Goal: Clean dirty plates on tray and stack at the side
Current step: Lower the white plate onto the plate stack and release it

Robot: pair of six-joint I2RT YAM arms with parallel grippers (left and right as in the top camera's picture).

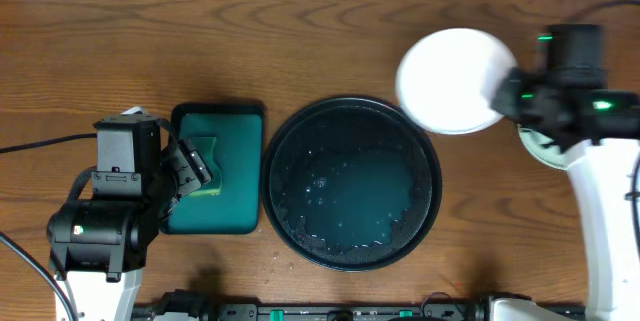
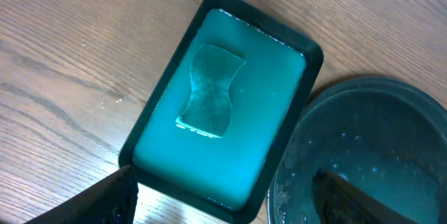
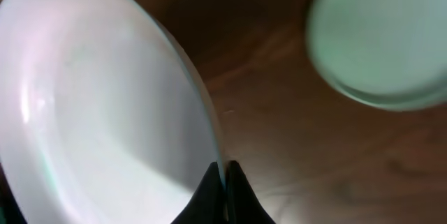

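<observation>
**Right gripper holds a plate by its rim**

From above: the right gripper (image 1: 502, 96) holds a white plate (image 1: 450, 79) by the plate's right edge. The plate is round, so it has no long side. Its face looks up at the camera. Its lower left edge covers a bit of the top right rim of the black tray (image 1: 270, 181). A second plate (image 1: 540, 149) peeks out from under the right arm, on the brown table (image 1: 300, 31). The left gripper (image 1: 195, 166) is over the green tray (image 1: 235, 121), which sits just left of the black tray.

Left wrist: the left gripper's fingers (image 2: 112, 196) are wide apart with nothing between them. Below them a sponge (image 2: 209, 91) lies in the green tray, its long side running along the tray's long side. The black tray is wet.

Right wrist: the two fingers (image 3: 208, 192) pinch the white plate's rim, almost closed. The plate fills the left side and looks tipped. The second plate, blurry, lies well apart at the top right.
</observation>
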